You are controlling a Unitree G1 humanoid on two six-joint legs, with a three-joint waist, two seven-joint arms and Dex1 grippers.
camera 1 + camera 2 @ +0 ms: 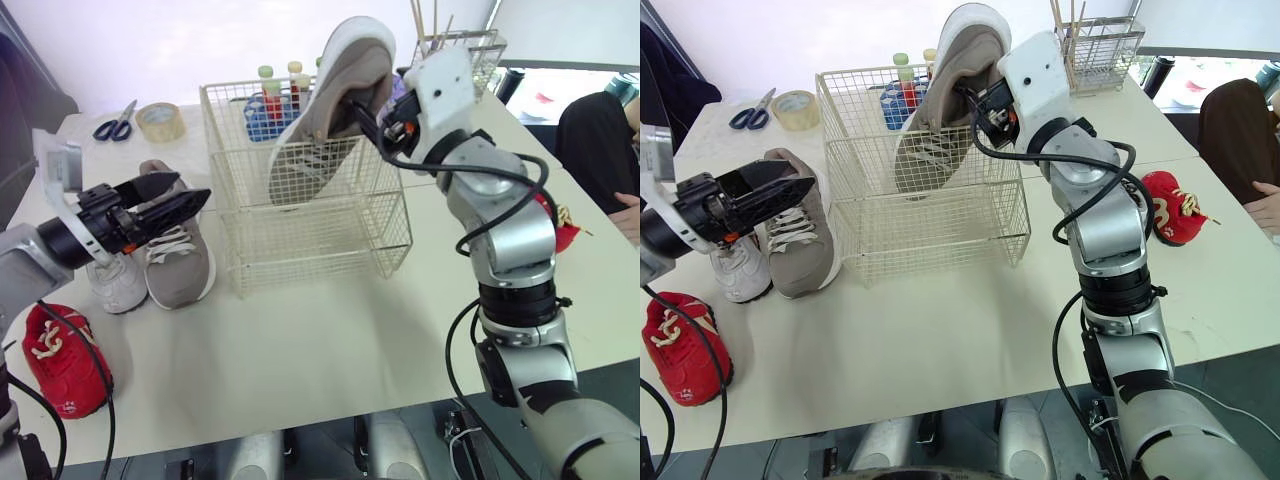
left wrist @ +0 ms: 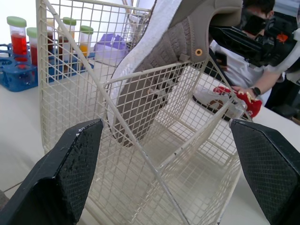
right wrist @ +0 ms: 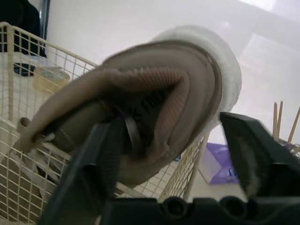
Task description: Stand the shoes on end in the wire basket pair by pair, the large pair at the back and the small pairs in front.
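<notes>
One tan shoe [image 1: 335,90] hangs toe-down inside the wire basket [image 1: 330,235], right hand [image 3: 171,126] closing on its heel; left hand [image 1: 182,192] gapes open.

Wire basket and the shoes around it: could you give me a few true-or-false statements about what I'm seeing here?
1. A large taupe sneaker leans toe-down in the white wire basket, heel above the rim. True.
2. The left claw is clamped on a shoe. False: it is open and empty.
3. Both red shoes are in the basket. False: one small red shoe lies on the table at the robot's left, the other red shoe at its right.
4. A small white shoe lies beside a second taupe sneaker on the table. True.
5. The right claw is at the first sneaker's heel. True.
</notes>
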